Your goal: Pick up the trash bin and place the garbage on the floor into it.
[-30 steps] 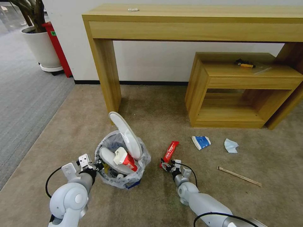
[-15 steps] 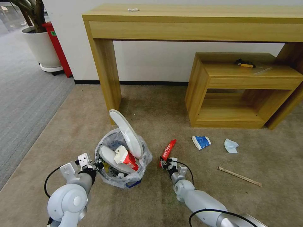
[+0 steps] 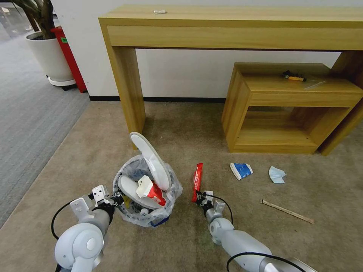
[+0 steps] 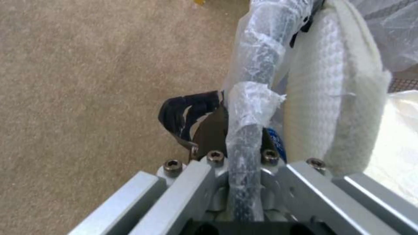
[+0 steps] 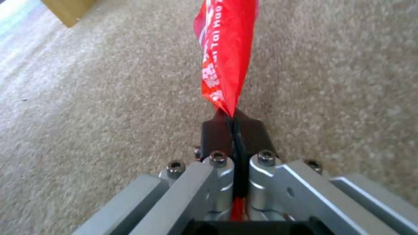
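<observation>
Reaching low over the floor [image 3: 189,124], right gripper [image 3: 198,198] jaws clamped on red wrapper [image 3: 197,181], left gripper [image 3: 118,198] jaws pinching trash bin [image 3: 145,219] rim

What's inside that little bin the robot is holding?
In the trash bin: two white slippers, one poking up over the rim, and a red-and-white wrapper. Anything beneath them is partly covered. The left hand grips its rim.

The trash bin [image 3: 145,211], black with a clear liner, stood on the beige floor [image 3: 211,136], holding two white slippers [image 3: 151,160] and a red wrapper [image 3: 153,190]; another red wrapper [image 3: 197,181] lay just beside it; a blue-white packet [image 3: 241,170], pale blue mask [image 3: 276,174] and wooden stick [image 3: 286,211] lay farther right.
</observation>
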